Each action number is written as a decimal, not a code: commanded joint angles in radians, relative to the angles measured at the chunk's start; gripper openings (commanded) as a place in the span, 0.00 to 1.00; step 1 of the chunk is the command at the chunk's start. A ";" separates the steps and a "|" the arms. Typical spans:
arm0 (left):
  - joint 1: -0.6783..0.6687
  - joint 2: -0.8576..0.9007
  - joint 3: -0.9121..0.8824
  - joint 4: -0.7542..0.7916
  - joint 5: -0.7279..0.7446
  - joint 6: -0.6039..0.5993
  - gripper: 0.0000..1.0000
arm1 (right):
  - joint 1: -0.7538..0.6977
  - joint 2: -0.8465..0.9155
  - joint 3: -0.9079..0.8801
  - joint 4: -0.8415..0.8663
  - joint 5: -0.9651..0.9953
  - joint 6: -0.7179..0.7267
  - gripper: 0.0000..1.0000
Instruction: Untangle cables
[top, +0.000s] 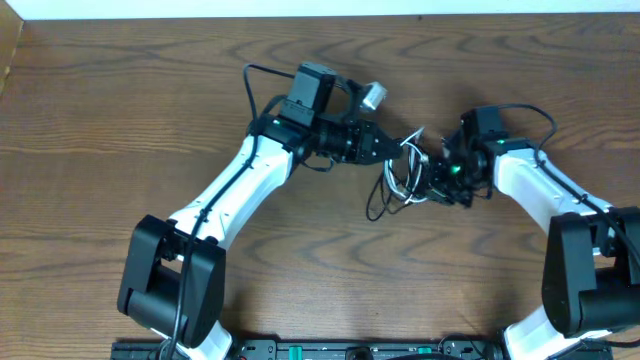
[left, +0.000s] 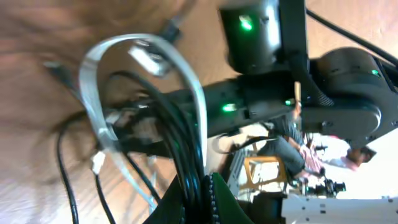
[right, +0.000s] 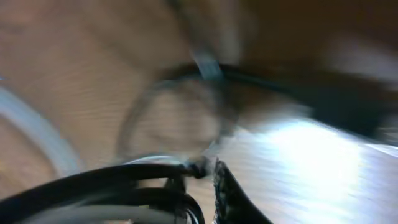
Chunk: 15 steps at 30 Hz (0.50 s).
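Observation:
The white cable (top: 412, 145) and black cable (top: 381, 197) hang as one tangled bundle between my two grippers at the table's middle. My left gripper (top: 392, 146) is shut on several black cable strands (left: 186, 155), with the white cable (left: 99, 118) looping above them. My right gripper (top: 432, 183) is shut on black strands (right: 112, 180) of the same bundle, a white strand (right: 31, 134) beside them; that view is blurred. A black loop trails down onto the wood.
The wooden table (top: 100, 120) spreads around both arms. My right arm (left: 298, 93) with green lights fills the far side of the left wrist view. The table's back edge (top: 300, 12) runs along the top.

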 joint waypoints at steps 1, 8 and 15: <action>0.074 -0.014 0.013 0.018 0.032 0.000 0.08 | -0.105 0.000 -0.008 -0.062 0.221 -0.079 0.14; 0.101 -0.014 0.013 0.019 0.031 0.008 0.07 | -0.226 -0.001 -0.007 -0.130 0.125 -0.235 0.43; 0.111 -0.014 0.013 0.020 0.026 0.012 0.07 | -0.267 -0.001 0.076 -0.273 0.205 -0.310 0.42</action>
